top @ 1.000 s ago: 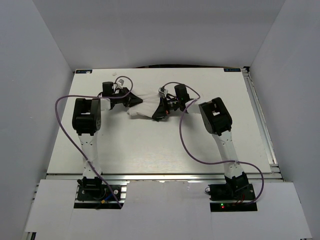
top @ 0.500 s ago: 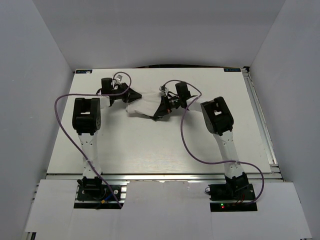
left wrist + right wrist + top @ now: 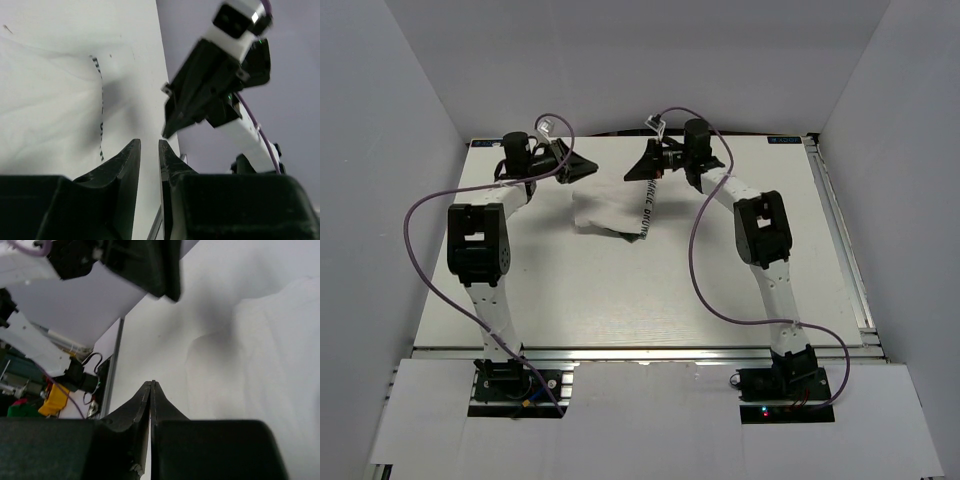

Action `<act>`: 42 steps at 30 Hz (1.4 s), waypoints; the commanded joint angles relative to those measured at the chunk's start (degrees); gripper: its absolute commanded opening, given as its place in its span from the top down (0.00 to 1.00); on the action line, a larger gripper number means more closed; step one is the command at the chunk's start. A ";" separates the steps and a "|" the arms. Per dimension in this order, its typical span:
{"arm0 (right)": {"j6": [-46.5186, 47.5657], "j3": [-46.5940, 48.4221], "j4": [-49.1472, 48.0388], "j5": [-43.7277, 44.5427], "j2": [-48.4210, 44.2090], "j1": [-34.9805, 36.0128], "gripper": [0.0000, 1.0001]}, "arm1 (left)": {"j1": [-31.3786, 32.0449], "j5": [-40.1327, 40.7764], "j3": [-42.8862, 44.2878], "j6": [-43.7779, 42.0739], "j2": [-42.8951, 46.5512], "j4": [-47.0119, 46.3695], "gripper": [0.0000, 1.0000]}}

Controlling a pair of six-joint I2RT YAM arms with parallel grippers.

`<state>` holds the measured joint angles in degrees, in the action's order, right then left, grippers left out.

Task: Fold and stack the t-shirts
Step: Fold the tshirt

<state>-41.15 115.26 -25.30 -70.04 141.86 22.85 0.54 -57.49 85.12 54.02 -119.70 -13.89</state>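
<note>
The t-shirt [image 3: 608,212] lies as a small folded white bundle on the far half of the table [image 3: 620,290], with a strip of dark lettering [image 3: 645,205] along its right edge. My left gripper [image 3: 592,164] hovers past its far left corner, jaws a narrow gap apart and empty. In the left wrist view that gripper [image 3: 149,142] hangs over white cloth [image 3: 45,100] and the lettering [image 3: 101,125]. My right gripper [image 3: 630,173] hovers at the far right corner, and its tips [image 3: 151,383] meet with nothing between them. The shirt [image 3: 270,350] fills the right of the right wrist view.
White walls enclose the table on three sides. A metal rail [image 3: 835,215] runs down the table's right edge. Purple cables [image 3: 695,250] loop off both arms. Each wrist view shows the other gripper close by: the right one [image 3: 210,85] and the left one [image 3: 145,265].
Both grippers have left the shirt, risen and drawn back toward the far edge. The shirt stays where it lay, with its lettered edge now showing. The left jaws have parted a little.
</note>
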 commanded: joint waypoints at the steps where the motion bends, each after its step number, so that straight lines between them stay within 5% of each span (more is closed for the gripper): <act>1: -6.84 4.78 -1.96 3.94 6.74 -0.35 0.92 | 0.60 -5.43 -4.42 -1.20 2.80 0.27 0.68; 12: -3.15 13.15 6.31 13.78 14.40 -0.44 0.92 | 1.84 -6.67 -11.47 -5.49 -3.34 1.05 0.69; 15: 1.06 12.10 15.26 18.00 15.64 -0.96 0.98 | 1.58 -3.86 -11.38 -7.77 -5.89 5.43 0.70; 21: 5.20 10.16 24.24 23.19 16.16 -2.55 0.94 | -0.45 4.31 -13.40 -11.30 -8.27 11.07 0.70; 25: 5.11 9.19 23.20 21.71 15.64 -2.81 0.93 | -3.26 5.82 -13.93 -12.27 -9.32 10.73 0.70; 35: -4.74 9.28 1.22 6.86 7.74 -3.51 0.90 | -3.35 0.10 -10.15 -6.47 0.33 1.77 0.69; 42: 19.23 7.36 26.74 8.69 -5.70 -3.96 0.89 | -3.26 -1.13 -9.54 -5.67 10.09 1.93 0.63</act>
<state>-33.95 123.17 -8.21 -60.36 146.80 19.11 -2.48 -57.84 73.49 48.58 -117.30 -9.91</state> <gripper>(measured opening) 0.109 0.363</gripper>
